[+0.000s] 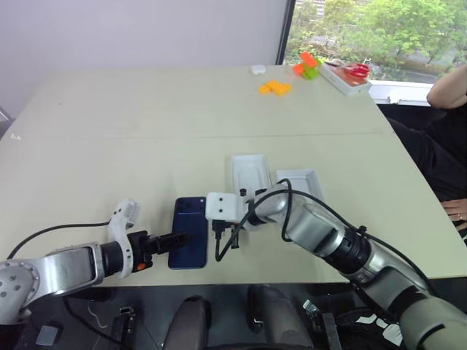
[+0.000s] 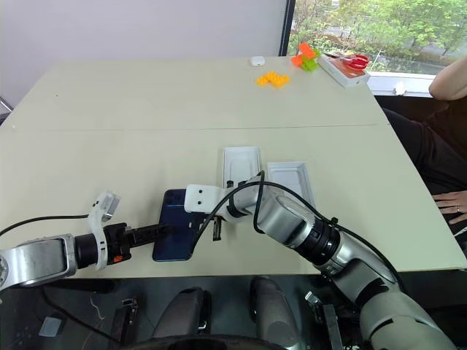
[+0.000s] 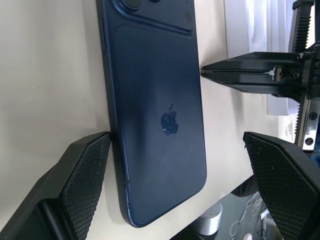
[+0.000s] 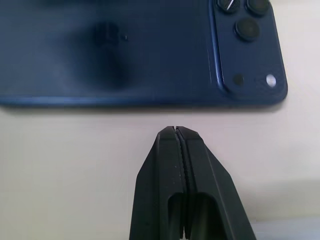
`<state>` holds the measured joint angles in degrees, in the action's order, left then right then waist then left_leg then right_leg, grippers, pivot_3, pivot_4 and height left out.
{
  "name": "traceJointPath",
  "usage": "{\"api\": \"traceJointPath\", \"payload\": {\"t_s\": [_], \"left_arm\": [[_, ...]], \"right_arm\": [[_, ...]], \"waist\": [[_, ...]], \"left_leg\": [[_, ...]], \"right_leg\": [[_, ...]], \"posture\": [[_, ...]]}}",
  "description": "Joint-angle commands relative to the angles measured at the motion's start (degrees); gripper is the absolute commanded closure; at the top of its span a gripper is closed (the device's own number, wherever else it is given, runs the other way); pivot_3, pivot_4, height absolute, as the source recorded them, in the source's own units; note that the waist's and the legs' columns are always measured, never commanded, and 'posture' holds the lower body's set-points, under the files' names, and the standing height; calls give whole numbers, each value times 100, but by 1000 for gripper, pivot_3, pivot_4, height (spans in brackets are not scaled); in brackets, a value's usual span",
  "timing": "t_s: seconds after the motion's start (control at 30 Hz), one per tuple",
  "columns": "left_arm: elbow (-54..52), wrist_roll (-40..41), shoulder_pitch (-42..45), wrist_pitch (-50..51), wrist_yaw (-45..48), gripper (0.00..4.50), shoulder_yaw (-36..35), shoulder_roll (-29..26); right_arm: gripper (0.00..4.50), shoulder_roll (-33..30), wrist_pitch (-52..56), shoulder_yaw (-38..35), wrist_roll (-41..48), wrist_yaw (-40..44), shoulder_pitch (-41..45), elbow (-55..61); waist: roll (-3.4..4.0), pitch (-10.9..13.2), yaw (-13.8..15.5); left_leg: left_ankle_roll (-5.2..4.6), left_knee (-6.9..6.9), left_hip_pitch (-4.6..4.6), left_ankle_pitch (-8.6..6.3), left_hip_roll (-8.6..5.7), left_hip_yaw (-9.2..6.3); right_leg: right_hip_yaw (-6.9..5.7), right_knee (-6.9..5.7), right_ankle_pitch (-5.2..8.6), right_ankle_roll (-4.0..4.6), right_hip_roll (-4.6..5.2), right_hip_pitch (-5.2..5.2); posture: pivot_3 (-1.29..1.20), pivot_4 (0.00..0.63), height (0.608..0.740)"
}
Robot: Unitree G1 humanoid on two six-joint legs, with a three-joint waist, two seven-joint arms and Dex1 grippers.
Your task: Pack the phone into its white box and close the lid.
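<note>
The dark navy phone (image 1: 188, 233) lies back-up on the table near the front edge, its camera cluster (image 4: 247, 30) at the far end. My left gripper (image 3: 176, 137) is open and straddles the phone's near end, with one finger (image 3: 85, 170) at its left edge. My right gripper (image 4: 176, 129) is shut, its tip just off the phone's right long edge and seen as dark fingers (image 1: 217, 233) in the head view. Behind my right arm are two shallow white trays. The one with the greyer floor looks like the white box (image 1: 299, 181). I cannot tell whether the whiter tray (image 1: 250, 172) is the lid.
Orange blocks (image 1: 273, 87), orange and green blocks (image 1: 308, 65) and a closed white box with an orange-red top and red scissors (image 1: 349, 75) on it sit at the far right of the table. A person (image 1: 445, 124) sits to the right, with a hand (image 1: 456, 210) near the table's edge.
</note>
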<state>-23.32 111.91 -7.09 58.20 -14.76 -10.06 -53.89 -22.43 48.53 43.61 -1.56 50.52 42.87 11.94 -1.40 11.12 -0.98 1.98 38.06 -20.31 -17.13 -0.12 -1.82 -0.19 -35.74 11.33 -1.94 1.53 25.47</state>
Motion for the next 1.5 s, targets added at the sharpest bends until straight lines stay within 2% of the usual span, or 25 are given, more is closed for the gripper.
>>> {"api": "traceJointPath", "payload": {"t_s": [0.03, 0.3, 0.6, 0.97, 1.07, 1.23, 1.5], "left_arm": [[-146, 109, 16, -111, -2, 0, 292, 67], [-164, 109, 113, -414, -102, 0, 456, 316], [-297, 109, 343, -687, -104, 0, 403, 874], [-96, 109, 321, -684, -352, 0, 325, 746], [-32, 109, 300, -671, -336, 867, 293, 702], [-10, 109, 284, -688, -320, 3365, 219, 693], [5, 109, 191, -707, -245, 3365, 96, 766]], "right_arm": [[4464, 226, 30, 13, 43, 51, 76, -10], [4464, 402, 214, -124, 130, 71, 25, -123], [4464, 523, 351, -275, 189, 96, -28, -231], [4464, 552, 422, -328, 161, 7, -52, -241], [4500, 549, 418, -336, 149, -16, -47, -252], [4500, 537, 399, -345, 135, -36, -30, -278], [4500, 498, 287, -338, 43, -95, 31, -316]], "waist": [[0, 0, 5], [9, -7, 31], [1, -6, -11], [1, -6, -11], [1, -6, -11], [1, -5, -10], [1, -4, -9]], "left_leg": [[0, 0, -1, 0, 0, 0], [0, 0, 3, 0, -2, -3], [0, -2, -7, 0, -1, -4], [0, -3, -6, 0, 0, -4], [0, -3, -6, 0, 1, -4], [0, -3, -7, 0, 2, -4], [0, -5, -9, 0, 3, -5]], "right_leg": [[0, 2, 0, 0, 0, 0], [-2, 16, 1, 1, 4, -12], [-3, 25, 0, 1, 0, -8], [-4, 28, 1, 0, -1, -7], [-4, 29, 1, 0, -1, -7], [-5, 31, 1, 0, -1, -7], [-5, 36, 2, -1, 0, -6]], "posture": [[0, 150, 740], [0, 150, 740], [0, 150, 740], [0, 150, 740], [0, 150, 740], [0, 150, 740], [0, 150, 740]]}}
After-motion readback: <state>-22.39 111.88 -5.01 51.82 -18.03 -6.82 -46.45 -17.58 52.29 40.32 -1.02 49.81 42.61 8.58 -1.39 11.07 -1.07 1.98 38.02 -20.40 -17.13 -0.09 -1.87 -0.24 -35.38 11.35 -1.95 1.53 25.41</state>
